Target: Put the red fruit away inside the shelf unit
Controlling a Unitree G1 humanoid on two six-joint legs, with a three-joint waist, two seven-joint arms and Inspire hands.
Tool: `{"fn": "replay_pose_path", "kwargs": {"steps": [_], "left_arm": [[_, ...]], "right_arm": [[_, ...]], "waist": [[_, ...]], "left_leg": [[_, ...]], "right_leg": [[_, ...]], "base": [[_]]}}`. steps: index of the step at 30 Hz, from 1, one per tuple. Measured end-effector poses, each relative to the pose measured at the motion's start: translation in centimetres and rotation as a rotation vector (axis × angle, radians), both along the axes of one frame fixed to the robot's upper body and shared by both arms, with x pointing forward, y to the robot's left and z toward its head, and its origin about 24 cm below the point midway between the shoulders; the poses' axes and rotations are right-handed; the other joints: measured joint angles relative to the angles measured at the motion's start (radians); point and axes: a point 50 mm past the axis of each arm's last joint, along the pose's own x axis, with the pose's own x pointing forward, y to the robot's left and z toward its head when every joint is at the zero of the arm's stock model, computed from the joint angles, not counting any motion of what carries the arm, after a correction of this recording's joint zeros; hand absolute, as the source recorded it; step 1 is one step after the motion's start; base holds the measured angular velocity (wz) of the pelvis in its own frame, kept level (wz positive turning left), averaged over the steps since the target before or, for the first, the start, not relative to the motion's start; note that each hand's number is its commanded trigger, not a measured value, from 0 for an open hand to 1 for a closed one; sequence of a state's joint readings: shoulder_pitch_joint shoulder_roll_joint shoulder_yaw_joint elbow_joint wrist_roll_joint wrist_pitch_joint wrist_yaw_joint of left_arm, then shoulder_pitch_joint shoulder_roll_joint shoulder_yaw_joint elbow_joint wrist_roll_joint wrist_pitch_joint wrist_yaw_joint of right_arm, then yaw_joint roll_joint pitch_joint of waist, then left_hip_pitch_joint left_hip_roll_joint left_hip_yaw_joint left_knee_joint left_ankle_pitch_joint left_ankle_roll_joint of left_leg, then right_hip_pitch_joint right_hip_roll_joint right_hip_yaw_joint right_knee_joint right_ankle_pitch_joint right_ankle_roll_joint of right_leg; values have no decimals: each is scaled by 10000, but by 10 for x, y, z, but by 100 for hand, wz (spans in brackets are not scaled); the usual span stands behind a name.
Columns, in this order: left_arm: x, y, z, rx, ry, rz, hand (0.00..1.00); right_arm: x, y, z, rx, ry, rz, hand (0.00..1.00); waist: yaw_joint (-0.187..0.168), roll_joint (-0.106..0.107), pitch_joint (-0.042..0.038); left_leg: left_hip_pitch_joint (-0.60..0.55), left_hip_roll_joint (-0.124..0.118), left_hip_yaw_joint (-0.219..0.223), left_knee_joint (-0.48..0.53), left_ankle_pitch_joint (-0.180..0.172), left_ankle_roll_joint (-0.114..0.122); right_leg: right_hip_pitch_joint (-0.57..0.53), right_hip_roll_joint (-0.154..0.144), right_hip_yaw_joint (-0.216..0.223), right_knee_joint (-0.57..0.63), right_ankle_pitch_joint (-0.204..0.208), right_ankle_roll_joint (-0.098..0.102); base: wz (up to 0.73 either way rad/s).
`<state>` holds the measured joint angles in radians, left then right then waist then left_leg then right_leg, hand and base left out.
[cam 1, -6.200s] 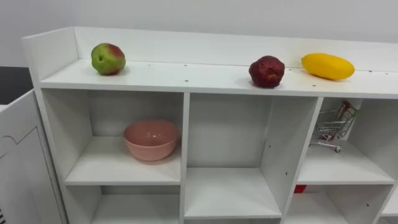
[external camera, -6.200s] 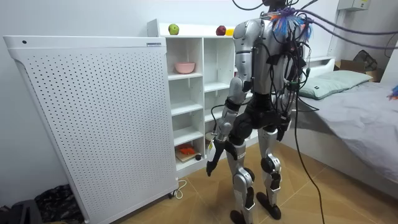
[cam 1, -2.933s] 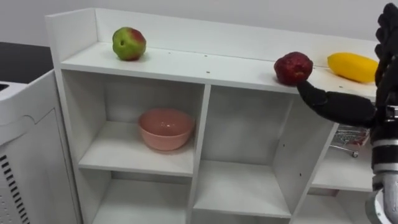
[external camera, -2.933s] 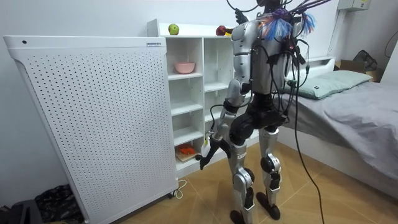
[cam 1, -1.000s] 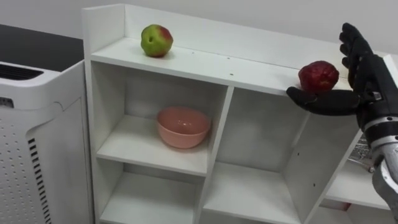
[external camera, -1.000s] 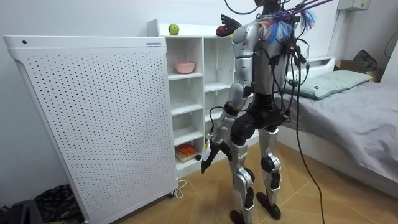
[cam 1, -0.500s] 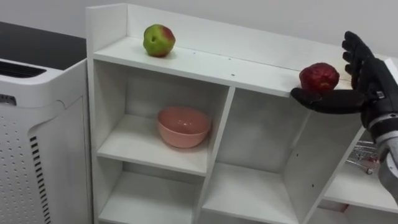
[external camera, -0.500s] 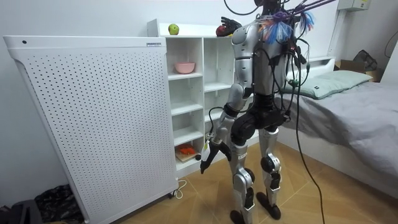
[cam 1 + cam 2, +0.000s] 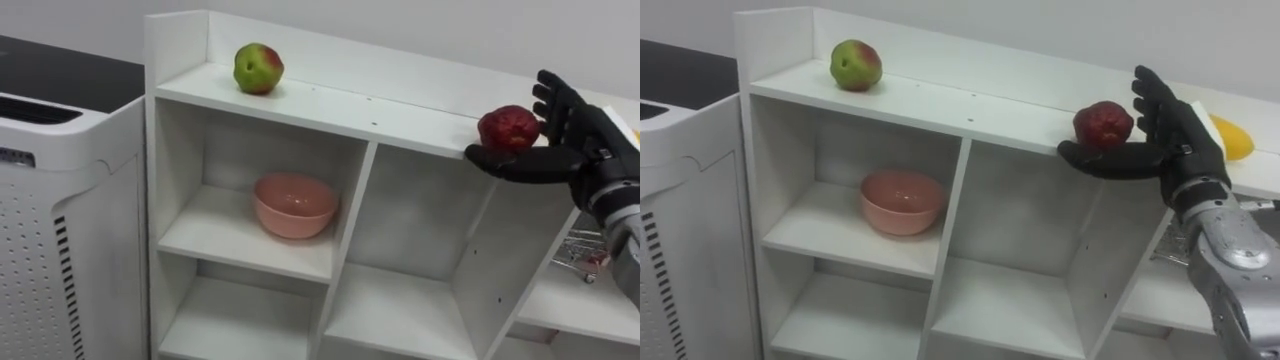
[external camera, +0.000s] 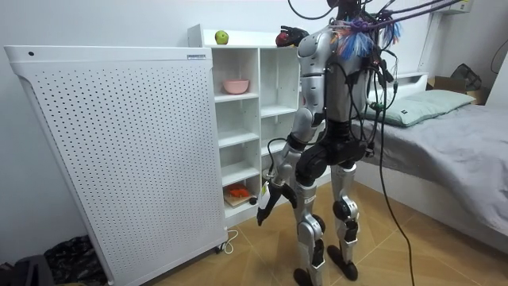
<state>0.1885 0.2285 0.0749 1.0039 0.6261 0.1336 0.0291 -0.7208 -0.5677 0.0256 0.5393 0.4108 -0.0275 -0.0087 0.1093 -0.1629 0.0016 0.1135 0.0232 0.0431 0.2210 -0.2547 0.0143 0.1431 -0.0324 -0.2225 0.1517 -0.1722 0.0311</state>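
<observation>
A dark red fruit point(image 9: 508, 128) sits on the top board point(image 9: 340, 100) of the white shelf unit, near its middle. My right hand point(image 9: 565, 135) is open around it: the thumb reaches along the board's front edge under the fruit, and the straight fingers point(image 9: 1155, 100) stand just to its right and behind. A green-red apple point(image 9: 258, 68) rests at the top board's left end. A yellow fruit point(image 9: 1232, 138) lies beyond my right hand. In the room view my left hand point(image 10: 266, 200) hangs by my thigh as I stand before the shelves.
A pink bowl point(image 9: 295, 203) sits in the upper left compartment. A small wire cart point(image 9: 582, 256) stands in a right compartment. A white perforated panel point(image 10: 119, 151) flanks the shelf unit on its left. A bed point(image 10: 444, 119) lies to my right.
My right hand has come up from the lower right to the red fruit and is open around it. The eye view has shifted, so the shelves sit further right.
</observation>
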Motion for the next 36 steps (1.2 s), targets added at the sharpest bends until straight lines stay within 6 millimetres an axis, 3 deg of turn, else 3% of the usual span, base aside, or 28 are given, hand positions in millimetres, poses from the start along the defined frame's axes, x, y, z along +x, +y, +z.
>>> {"fn": "replay_pose_path", "kwargs": {"steps": [8,10,11,12,13,19,36], "left_arm": [[-2,1,0,15,87,52,0],[-3,2,0,20,120,59,0],[-3,2,0,22,122,59,0],[-3,2,0,24,117,56,0],[-3,2,0,24,112,52,0],[-3,2,0,32,106,50,0],[-1,3,1,67,61,21,0]], "right_arm": [[3,-2,0,-165,290,237,2],[5,-3,0,-154,369,288,60],[5,-3,-1,-148,394,294,80],[5,-4,-1,-128,434,300,95],[5,-4,-1,-105,439,302,100],[6,-1,-2,-350,569,840,100],[9,-7,6,229,359,255,100]], "waist": [[10,27,19],[15,34,24],[18,34,24],[23,37,26],[31,36,25],[16,26,18],[97,1,5]], "left_leg": [[18,8,3,7,3,-2],[22,9,3,6,3,-2],[30,9,3,6,3,-3],[33,8,3,5,3,-3],[33,7,3,6,3,-3],[46,4,19,19,5,-6],[83,1,-174,-11,7,-10]], "right_leg": [[50,-3,12,-10,0,0],[82,-3,7,-9,0,0],[94,-3,7,-9,0,0],[101,-3,1,-9,0,0],[100,-3,1,-9,0,0],[113,0,4,-9,0,0],[184,3,-4,-21,0,-1]], "base": [[0],[0],[0],[0],[0],[0],[3]]}}
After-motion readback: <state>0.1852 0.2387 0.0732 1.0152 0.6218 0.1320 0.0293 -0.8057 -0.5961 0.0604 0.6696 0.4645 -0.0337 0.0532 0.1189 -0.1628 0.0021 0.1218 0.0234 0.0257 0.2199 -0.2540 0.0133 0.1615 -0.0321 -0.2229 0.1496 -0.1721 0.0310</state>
